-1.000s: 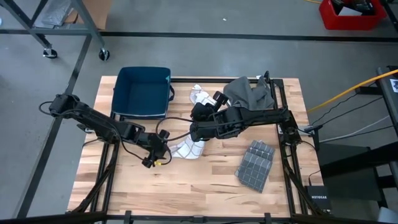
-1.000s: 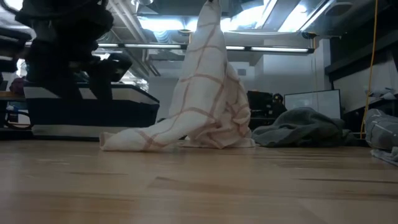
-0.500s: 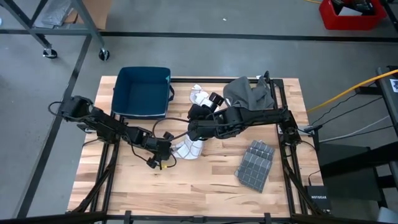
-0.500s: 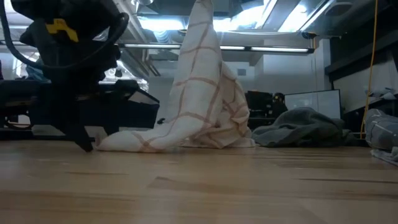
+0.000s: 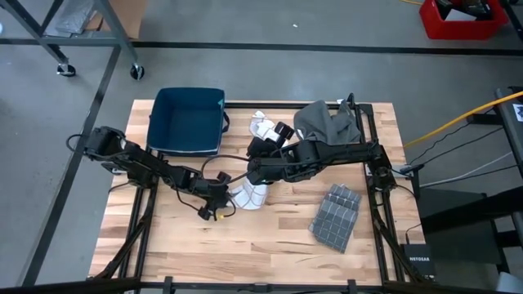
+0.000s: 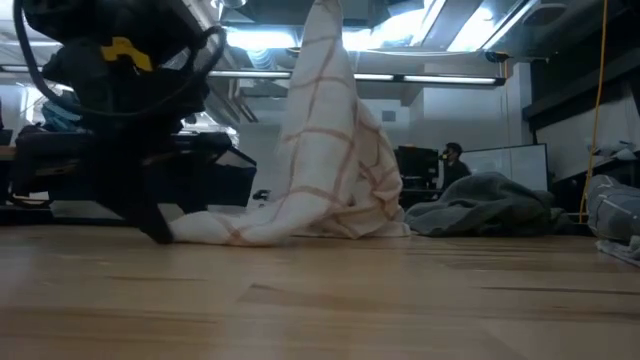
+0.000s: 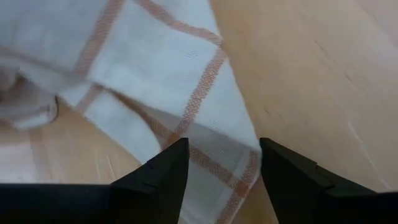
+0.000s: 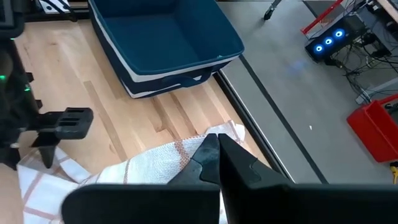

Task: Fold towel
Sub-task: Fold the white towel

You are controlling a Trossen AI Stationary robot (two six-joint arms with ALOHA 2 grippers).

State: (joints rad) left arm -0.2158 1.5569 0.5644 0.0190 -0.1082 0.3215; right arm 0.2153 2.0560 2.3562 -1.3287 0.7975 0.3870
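Workshop setting here: grey concrete floor, a wooden table (image 5: 270, 237) on a black frame, and a person way off in the background in the low view. On the table there's a blue bin (image 5: 188, 121) up at about 10 o'clock, a grey cloth heap (image 5: 327, 122) at 1 o'clock and a folded grey cloth (image 5: 335, 216) at 4 o'clock.

The towel (image 5: 249, 194) is white with orange checks and sits near the middle. The right gripper (image 5: 255, 167) has its fingers clamped on a pinch of it and holds that part up, so it hangs like a tent (image 6: 330, 130) with the bottom edge trailing on the wood.

The left gripper (image 5: 214, 206) is down at the trailing corner, at 8 o'clock of the towel, fingers spread with the corner (image 7: 217, 168) lying between them, not gripped.

My read: thin, light, totally floppy fabric. It'll sag and bunch, so you need two grip points. That flat corner is the spot to take, pinched low against the wood.
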